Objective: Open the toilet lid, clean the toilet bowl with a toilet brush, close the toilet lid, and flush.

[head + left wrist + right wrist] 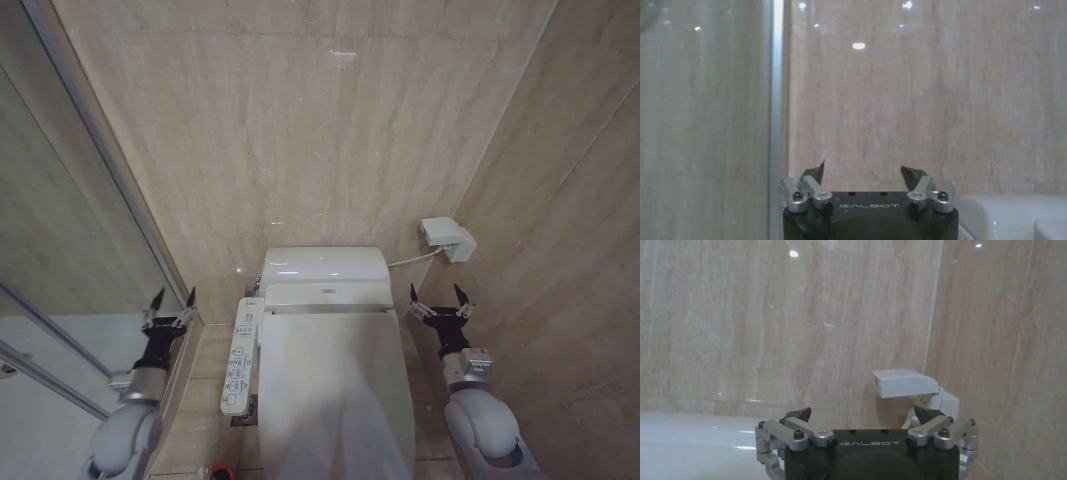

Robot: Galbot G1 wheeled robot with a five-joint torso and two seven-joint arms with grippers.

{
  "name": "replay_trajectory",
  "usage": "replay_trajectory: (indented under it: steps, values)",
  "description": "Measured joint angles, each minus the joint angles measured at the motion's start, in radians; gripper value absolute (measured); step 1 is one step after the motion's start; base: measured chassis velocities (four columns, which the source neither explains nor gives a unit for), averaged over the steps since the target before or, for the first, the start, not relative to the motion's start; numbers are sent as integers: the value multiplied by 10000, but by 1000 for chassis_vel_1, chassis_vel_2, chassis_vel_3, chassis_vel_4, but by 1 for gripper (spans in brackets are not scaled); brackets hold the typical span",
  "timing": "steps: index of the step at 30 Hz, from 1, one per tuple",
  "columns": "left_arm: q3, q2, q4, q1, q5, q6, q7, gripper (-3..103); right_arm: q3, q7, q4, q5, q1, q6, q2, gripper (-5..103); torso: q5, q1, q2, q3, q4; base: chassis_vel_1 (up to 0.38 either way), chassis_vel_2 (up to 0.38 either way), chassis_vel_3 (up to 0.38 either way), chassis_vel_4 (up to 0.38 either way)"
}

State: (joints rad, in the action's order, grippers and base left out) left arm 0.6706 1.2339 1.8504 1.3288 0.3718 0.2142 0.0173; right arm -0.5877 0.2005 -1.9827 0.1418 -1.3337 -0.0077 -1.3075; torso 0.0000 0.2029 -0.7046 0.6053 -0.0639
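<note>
- Head view: toilet lid down, shut over toilet bowl, centre frame. Button panel on its left side. Left gripper and right gripper flank it, both spread wide, empty.
- Left wrist view: left gripper wide, facing tiled wall.
- Right wrist view: right gripper wide, wall socket box beyond.

Beige marble-look tile walls meet in a corner beyond the right pincer. Glass shower partition with metal frame beside the left pincer. White wall box above the right pincer. Tile floor below.
</note>
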Motion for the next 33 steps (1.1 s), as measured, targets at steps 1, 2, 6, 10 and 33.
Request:
replay_trajectory:
  steps: [1,2,6,10,33]
  values:
    - [102,-5,159,144,122,-77,-7,69,0,0,0,0,0,0,0,100,0,0,0,0,0,0,0,0,0]
    - [102,-5,159,144,122,-77,-7,69,0,0,0,0,0,0,0,100,0,0,0,0,0,0,0,0,0]
    - [441,-1,627,585,322,-206,-4,95,0,0,0,0,0,0,0,100,0,0,0,0,0,0,0,0,0]
    - [343,35,1046,856,502,-235,-45,95,1,0,0,0,0,0,0,100,1,0,0,0,1,0,0,0,0]
    - [-539,104,1074,808,-179,183,34,100,0,0,0,0,0,0,0,100,0,1,1,1,-1,0,0,0,0]
